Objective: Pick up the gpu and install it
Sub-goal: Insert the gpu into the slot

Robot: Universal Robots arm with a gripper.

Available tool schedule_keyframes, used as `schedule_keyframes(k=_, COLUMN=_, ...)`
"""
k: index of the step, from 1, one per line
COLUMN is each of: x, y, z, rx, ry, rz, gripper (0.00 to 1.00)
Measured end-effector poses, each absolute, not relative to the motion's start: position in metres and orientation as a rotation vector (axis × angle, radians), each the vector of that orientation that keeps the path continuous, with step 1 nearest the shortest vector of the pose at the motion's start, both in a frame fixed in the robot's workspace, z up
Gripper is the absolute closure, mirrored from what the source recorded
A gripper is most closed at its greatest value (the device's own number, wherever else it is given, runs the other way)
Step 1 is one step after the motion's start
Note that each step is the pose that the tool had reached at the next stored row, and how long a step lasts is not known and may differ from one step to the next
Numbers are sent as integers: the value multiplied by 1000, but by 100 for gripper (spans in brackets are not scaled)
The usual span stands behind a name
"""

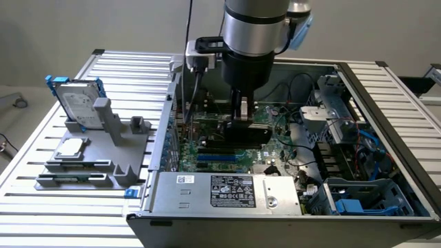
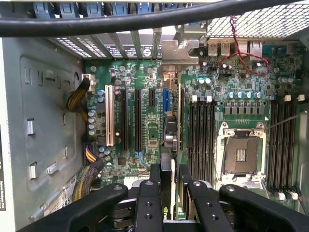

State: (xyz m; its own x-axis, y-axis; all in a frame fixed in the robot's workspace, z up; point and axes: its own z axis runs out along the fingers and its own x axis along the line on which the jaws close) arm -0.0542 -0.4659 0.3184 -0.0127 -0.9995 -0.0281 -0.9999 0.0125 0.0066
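Note:
The gpu [image 1: 246,136] is a black card standing on edge inside the open computer case [image 1: 358,77], low over the green motherboard [image 1: 227,160]. My gripper [image 1: 242,121] reaches straight down from above and is shut on the card's upper edge. In the wrist view the gpu [image 2: 169,145] appears edge-on between my black fingers [image 2: 155,183], running toward its silver end bracket [image 2: 181,50] at the case's rear slots. It lines up with the blue expansion slot [image 2: 165,99]. Its edge is not in the slot yet.
A grey holder [image 1: 103,155] outside the case carries a hard drive with blue rails [image 1: 77,103] and a square processor chip [image 1: 70,148]. The power supply [image 1: 227,191], the empty processor socket [image 2: 239,150], memory slots [image 2: 200,130] and loose cables [image 2: 79,101] crowd the case.

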Motion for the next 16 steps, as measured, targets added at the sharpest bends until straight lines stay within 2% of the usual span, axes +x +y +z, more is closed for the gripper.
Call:
schedule_keyframes(k=9, x=-77, y=-467, z=312, rx=-2184, ry=2206, rz=0, gripper=74)
schedule_keyframes(k=16, x=-77, y=-467, z=311, rx=-2185, ry=2206, rz=-2, gripper=74)
